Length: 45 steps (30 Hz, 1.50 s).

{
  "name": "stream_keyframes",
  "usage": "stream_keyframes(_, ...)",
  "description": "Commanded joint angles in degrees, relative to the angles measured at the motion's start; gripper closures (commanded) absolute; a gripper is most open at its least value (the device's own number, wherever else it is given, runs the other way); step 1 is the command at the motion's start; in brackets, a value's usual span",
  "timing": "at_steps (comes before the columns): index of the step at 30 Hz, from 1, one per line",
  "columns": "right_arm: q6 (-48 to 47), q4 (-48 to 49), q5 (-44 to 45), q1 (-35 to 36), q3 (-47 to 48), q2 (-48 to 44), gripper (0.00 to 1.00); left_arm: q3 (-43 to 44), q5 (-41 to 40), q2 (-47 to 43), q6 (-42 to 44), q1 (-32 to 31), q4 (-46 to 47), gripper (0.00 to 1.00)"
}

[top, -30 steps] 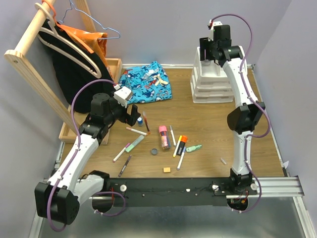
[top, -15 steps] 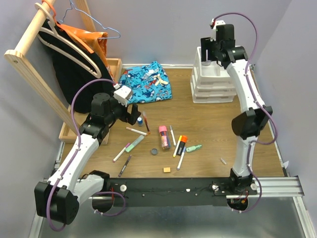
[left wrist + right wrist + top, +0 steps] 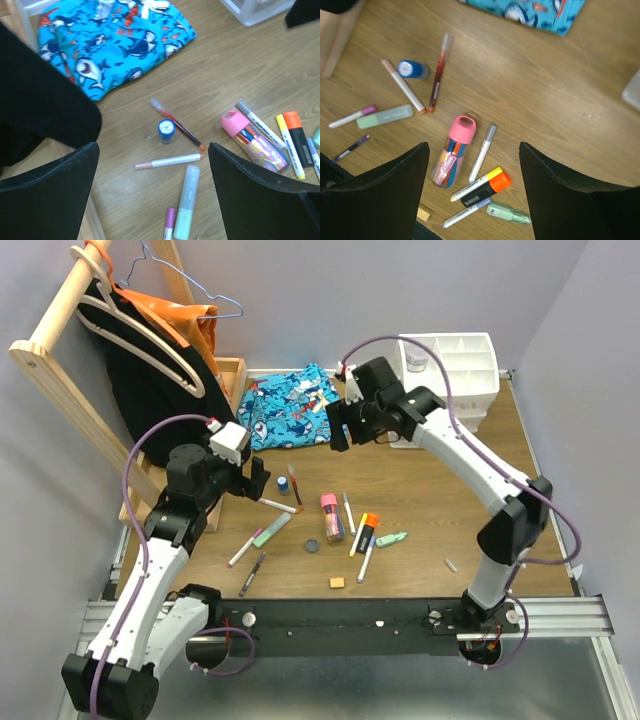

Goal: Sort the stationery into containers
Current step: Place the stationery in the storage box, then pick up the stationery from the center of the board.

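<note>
The stationery lies loose in mid-table: a pink-capped glitter tube (image 3: 330,517), a small blue jar (image 3: 283,485), a red pen (image 3: 295,487), a green highlighter (image 3: 271,530), an orange highlighter (image 3: 366,531) and a tan eraser (image 3: 337,582). The white organiser (image 3: 470,390) stands at the back right, its compartments open on top. My left gripper (image 3: 258,478) is open and empty above a white pen (image 3: 170,161) and the jar (image 3: 166,130). My right gripper (image 3: 338,432) is open and empty, high above the tube (image 3: 452,152) and a grey-capped pen (image 3: 482,152).
A blue shark-patterned cloth (image 3: 292,408) lies at the back centre with small items on it. A wooden rack with hangers and dark clothing (image 3: 150,370) fills the back left, beside a wooden tray (image 3: 232,370). A small white piece (image 3: 452,565) lies at the right front.
My right arm has swung from over the organiser leftward and down to mid-table by the cloth, uncovering the organiser's top. My left gripper shifted slightly left.
</note>
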Motion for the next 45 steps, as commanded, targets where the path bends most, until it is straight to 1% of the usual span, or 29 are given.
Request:
stream_keyframes(1,9.51,-3.35,-4.75,-0.47,-3.35,6.69,0.21,-0.85,-1.92,-3.91,-0.51,3.32,-2.36,0.01)
stream_keyframes(6,11.10,-3.26,-7.21,0.85,-7.75,11.17,0.23,-2.08,-1.66,-7.69,-0.34,6.74,-4.55,0.01)
stream_keyframes(9,11.72,-2.30,-8.09,1.29,-10.30,12.23,0.23,-2.96,-1.40,-9.36,-0.25,7.36,-5.35,0.01)
stream_keyframes(13,12.16,-1.24,-9.06,2.43,-9.69,14.69,0.23,-4.19,0.01,-10.77,1.16,7.72,-5.61,0.01)
stream_keyframes(21,12.69,-0.89,-9.24,4.80,-8.02,18.03,0.22,-5.25,0.27,-11.83,-0.15,7.89,-5.79,0.01)
stream_keyframes(30,14.71,-1.06,-5.90,6.56,-7.32,21.46,0.24,-5.87,0.54,-12.00,-0.95,7.98,-5.00,0.01)
stream_keyframes(33,15.23,-0.98,-3.80,7.00,-6.45,22.86,0.25,-6.13,0.54,-12.26,-0.95,8.07,-4.65,0.01)
stream_keyframes(34,15.58,-0.97,-2.14,7.09,-6.18,23.82,0.25,-6.39,0.54,-12.18,-2.43,8.16,-4.56,0.01)
stream_keyframes(37,15.85,-1.24,0.77,7.62,-4.60,25.41,0.27,-7.18,0.80,-12.35,-3.32,8.42,-3.86,0.01)
stream_keyframes(40,15.85,-1.68,2.45,8.05,-3.19,27.26,0.30,-7.62,1.42,-12.35,-3.94,8.60,-3.59,0.01)
stream_keyframes(43,15.50,-2.11,3.59,8.49,-3.71,27.62,0.42,-7.36,1.59,-12.44,-3.94,8.60,-3.85,0.01)
stream_keyframes(44,15.41,-2.38,3.59,8.67,-4.93,27.27,0.51,-7.27,1.51,-12.27,-3.85,8.60,-4.03,0.01)
stream_keyframes(45,15.32,-2.38,5.25,8.76,-5.56,25.78,0.55,-6.92,1.59,-12.35,-3.76,8.60,-4.47,0.01)
